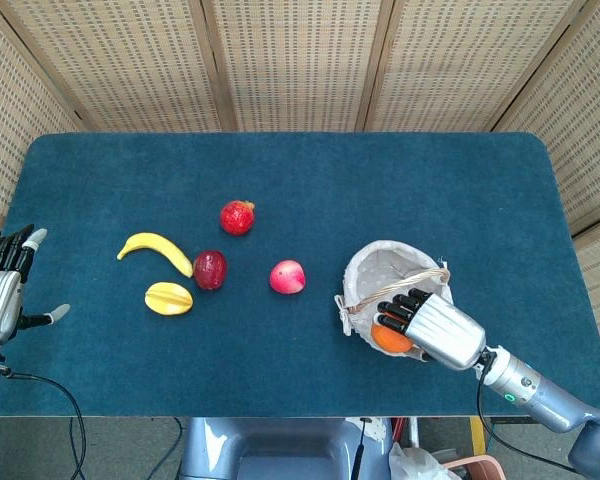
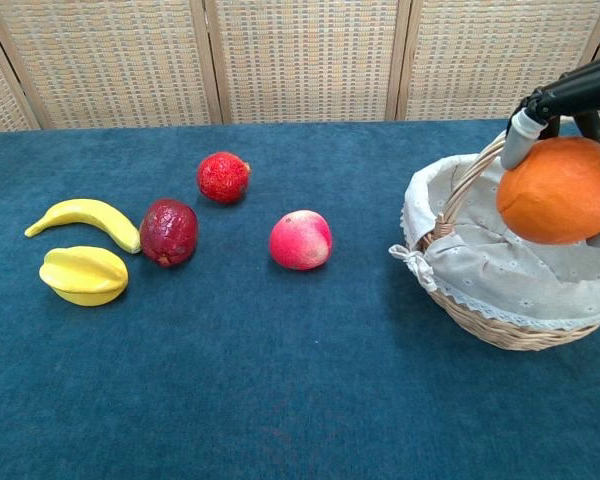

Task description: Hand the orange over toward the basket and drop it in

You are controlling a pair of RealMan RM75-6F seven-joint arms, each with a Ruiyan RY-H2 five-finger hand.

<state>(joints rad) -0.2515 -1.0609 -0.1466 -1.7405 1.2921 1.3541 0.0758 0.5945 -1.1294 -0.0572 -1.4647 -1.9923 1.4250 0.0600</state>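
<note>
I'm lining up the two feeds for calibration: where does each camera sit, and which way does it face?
Head view: high above the near edge, looking down on the blue table; shows the open left hand and the right hand gripping the round orange.
Chest view: lower, looking obliquely down across the table; only the right hand's fingers.
Shared: orange, lined wicker basket.

Light: bright, even, diffuse in both views.
Shadows: faint and soft under the fruit.
Glare: none evident.
Focus: sharp overall; chest view slightly softer at the near edge.
</note>
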